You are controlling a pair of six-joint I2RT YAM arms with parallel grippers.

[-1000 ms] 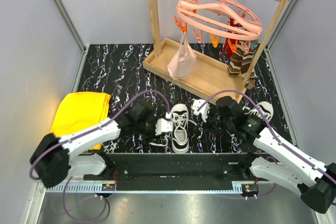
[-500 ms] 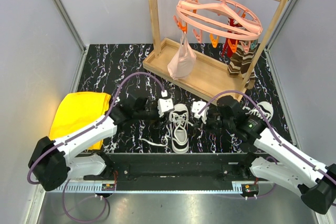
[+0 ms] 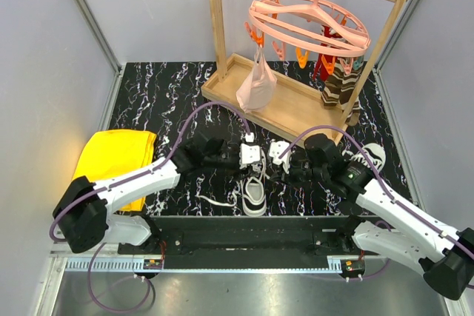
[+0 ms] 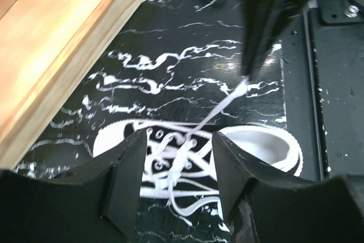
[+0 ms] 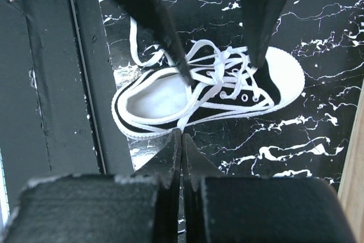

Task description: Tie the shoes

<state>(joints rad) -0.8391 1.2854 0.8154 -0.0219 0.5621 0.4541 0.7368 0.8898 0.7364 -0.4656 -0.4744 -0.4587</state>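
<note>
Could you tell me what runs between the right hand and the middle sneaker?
A white lace, stretched from that sneaker to the right hand; the left wrist view shows it.

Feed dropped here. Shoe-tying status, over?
Left fingers open over the shoe. Right fingers shut on a lace, held taut. No bow yet. Nothing in the way.

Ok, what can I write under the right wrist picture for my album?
Right gripper pinches a white lace of the sneaker while the open left gripper hovers above it.
</note>
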